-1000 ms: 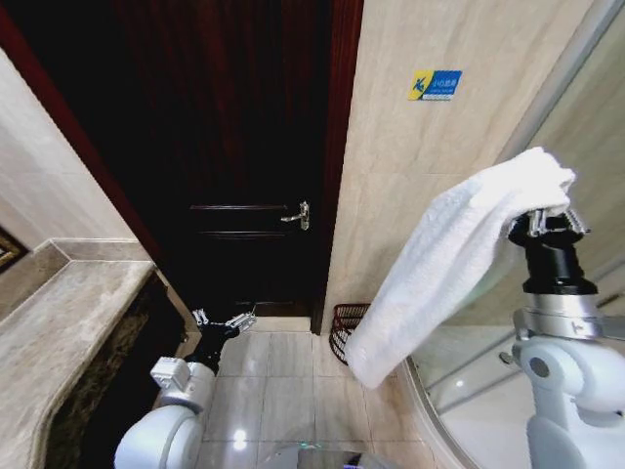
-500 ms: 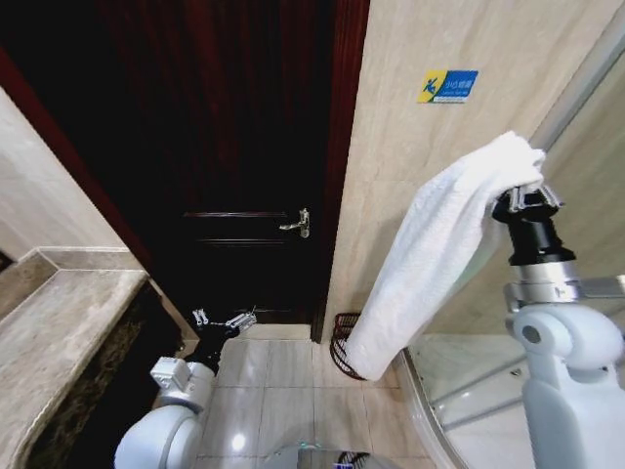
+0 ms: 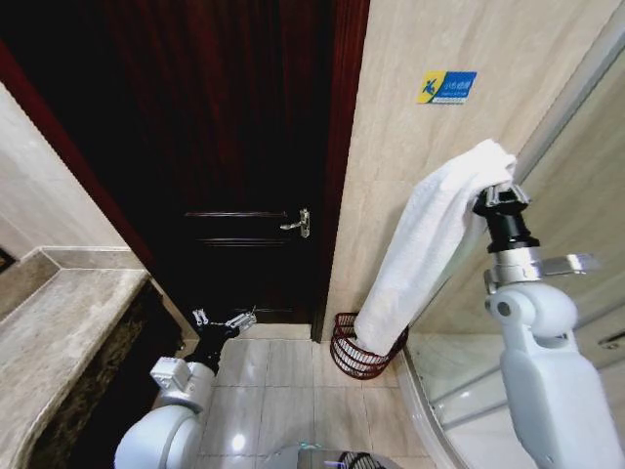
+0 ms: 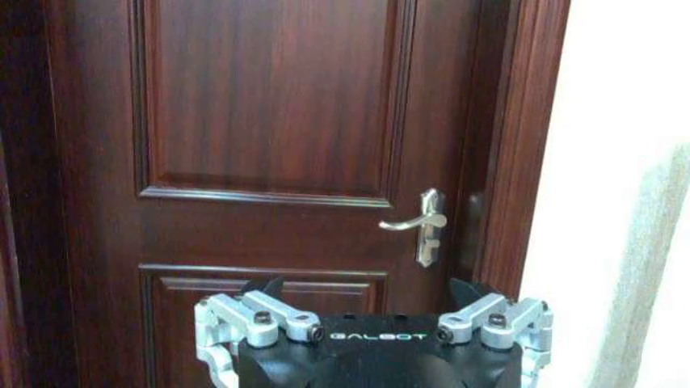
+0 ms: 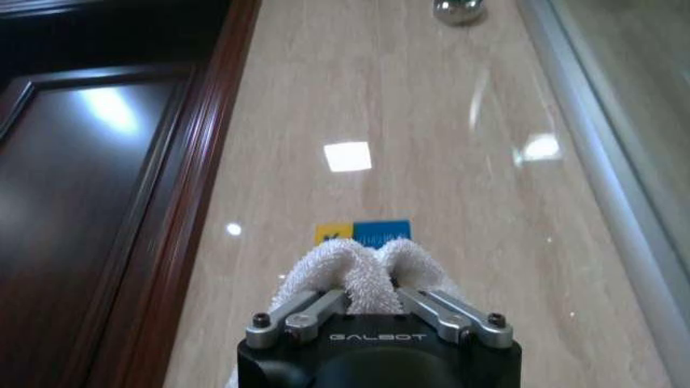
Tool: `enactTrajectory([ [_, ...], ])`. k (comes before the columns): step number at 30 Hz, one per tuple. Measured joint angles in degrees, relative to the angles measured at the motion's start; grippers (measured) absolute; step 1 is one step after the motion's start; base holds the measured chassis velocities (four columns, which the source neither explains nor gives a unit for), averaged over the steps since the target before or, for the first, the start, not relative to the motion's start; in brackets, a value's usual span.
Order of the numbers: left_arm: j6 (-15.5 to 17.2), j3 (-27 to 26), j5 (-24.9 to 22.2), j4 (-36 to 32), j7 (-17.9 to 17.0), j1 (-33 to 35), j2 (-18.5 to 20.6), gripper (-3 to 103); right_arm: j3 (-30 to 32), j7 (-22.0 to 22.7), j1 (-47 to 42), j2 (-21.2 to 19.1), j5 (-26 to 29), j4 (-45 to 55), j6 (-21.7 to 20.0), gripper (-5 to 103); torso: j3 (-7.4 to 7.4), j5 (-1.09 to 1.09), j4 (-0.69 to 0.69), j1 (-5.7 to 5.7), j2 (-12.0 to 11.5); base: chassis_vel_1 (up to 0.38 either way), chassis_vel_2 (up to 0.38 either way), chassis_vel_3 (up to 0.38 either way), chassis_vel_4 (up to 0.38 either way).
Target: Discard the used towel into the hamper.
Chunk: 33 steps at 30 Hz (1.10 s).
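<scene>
A white towel (image 3: 430,244) hangs from my raised right gripper (image 3: 491,184), which is shut on its top fold; the pinched fold (image 5: 363,271) bulges between the fingers in the right wrist view. The towel's lower end dangles just over the hamper (image 3: 359,350), a dark red wire basket on the floor against the beige wall, right of the door. My left gripper (image 3: 223,320) is parked at about door-handle height on the left, open with nothing in it, facing the door; its fingers (image 4: 242,311) show in the left wrist view.
A dark wooden door (image 3: 234,147) with a metal handle (image 3: 299,223) fills the middle. A marble counter (image 3: 49,342) runs along the left. A glass shower enclosure (image 3: 576,215) with a curved base stands at the right. A blue and yellow sign (image 3: 447,86) is on the wall.
My right arm has swung left toward the wall with the towel, whose lower end now hangs over the hamper. The view shifted between the first two frames. The left arm has not moved.
</scene>
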Motion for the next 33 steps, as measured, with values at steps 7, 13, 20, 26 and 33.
enactTrajectory([
  [7,0.0,0.0,0.0,0.0,0.0,0.0,0.0,100,-0.2,-1.4,-1.4,1.5,-0.3,-1.2,0.6,5,-0.01,-0.01,-0.01,-0.01,0.0,0.000,0.000,0.000,0.000],
  [13,0.0,0.0,0.0,0.0,0.0,0.0,0.0,100,-0.5,-2.1,-3.3,3.3,-0.2,-3.7,1.3,5,0.00,0.01,-0.01,-0.01,0.0,0.000,0.000,0.000,0.000],
  [20,0.0,0.0,0.0,0.0,0.0,0.0,0.0,100,-2.0,-1.3,-2.9,4.0,0.1,-6.2,1.5,5,0.00,0.00,-0.01,0.00,0.0,0.000,0.000,0.000,0.000],
  [26,0.0,0.0,0.0,0.0,0.0,0.0,0.0,100,-3.0,-1.0,0.7,3.0,0.0,-10.7,1.9,5,0.00,0.00,-0.01,0.00,0.0,0.000,0.000,0.000,0.000],
  [33,0.0,0.0,0.0,0.0,0.0,0.0,0.0,100,-4.3,-1.5,5.9,1.5,-0.1,-14.7,2.0,5,0.00,0.00,-0.01,0.00,0.0,0.000,0.000,0.000,0.000],
])
